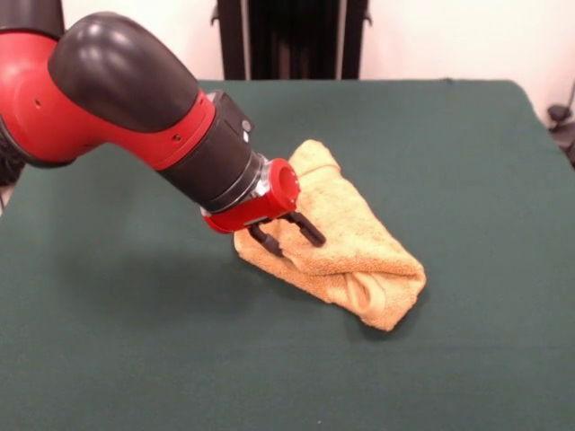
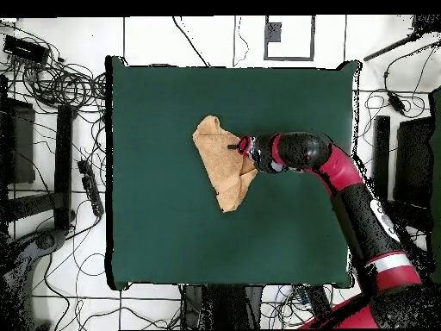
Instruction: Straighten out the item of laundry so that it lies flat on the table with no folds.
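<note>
The golden-orange towel [image 1: 350, 242] lies crumpled and folded over itself near the middle of the dark green table [image 1: 135, 359]. My gripper [image 1: 295, 242] comes in tilted from the left on the red and black arm. Its two black fingers are spread apart and rest at the towel's left edge, with nothing clamped between them. In the overhead view the towel [image 2: 220, 168] is a bunched triangular shape on the table [image 2: 155, 224]. There the gripper [image 2: 234, 146] sits over the towel's upper right part. I see no white tag.
A black stand [image 1: 296, 36] rises behind the table's far edge. Cables and equipment [image 2: 60, 86] cover the floor around the table. A dark object [image 1: 561, 121] sits off the table's right edge.
</note>
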